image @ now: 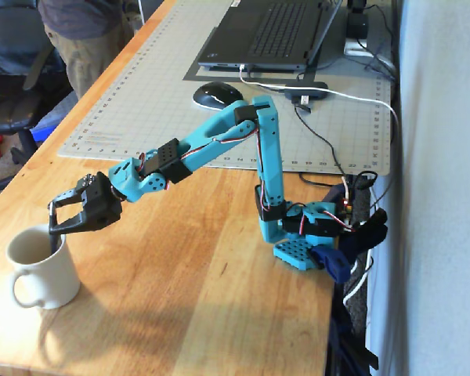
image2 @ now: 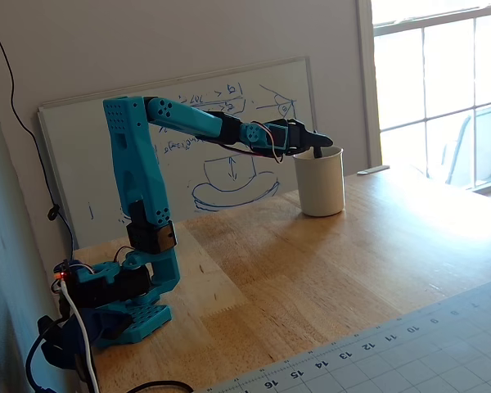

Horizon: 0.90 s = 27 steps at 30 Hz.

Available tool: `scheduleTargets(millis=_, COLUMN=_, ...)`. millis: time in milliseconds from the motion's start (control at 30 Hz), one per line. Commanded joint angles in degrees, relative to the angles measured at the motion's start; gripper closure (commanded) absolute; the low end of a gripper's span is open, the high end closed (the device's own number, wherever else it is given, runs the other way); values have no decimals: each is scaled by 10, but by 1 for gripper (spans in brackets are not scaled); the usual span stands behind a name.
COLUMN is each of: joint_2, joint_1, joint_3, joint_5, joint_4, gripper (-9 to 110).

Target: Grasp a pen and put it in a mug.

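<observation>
Empty fingers [image: 53, 218] spread over the cream mug [image: 37, 270].

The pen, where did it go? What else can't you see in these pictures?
- The pen: inside the mug, its dark top visible in a fixed view; the mug's wall hides the rest.
- The mug's handle: hidden in a fixed view, turned away behind the body.
- The end effector: open in one fixed view, but in the other too small and dark to tell.
</observation>
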<state>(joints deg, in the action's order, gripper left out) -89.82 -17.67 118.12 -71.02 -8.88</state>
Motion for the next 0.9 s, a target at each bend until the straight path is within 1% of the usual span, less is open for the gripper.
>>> scheduleTargets(millis=0, joint_2=-49, joint_1=18, joint_3=-48, joint_5=-6, joint_4=-9, gripper=78)
scheduleTargets(millis=133, joint_2=-83, joint_1=25, joint_3=-47, joint_5=-7, joint_4=18, gripper=78)
scheduleTargets(millis=433, joint_2=-189, joint_1=17, joint_3=-48, joint_5=-8, joint_4=216, gripper=78)
scheduleTargets(millis=633, joint_2=-278, joint_1=5, joint_3=-47, joint_5=-69, joint_4=299, gripper=78)
scheduleTargets(millis=867, joint_2=-384, joint_1=95, joint_3=-5, joint_5=-64, joint_4=381, gripper=78)
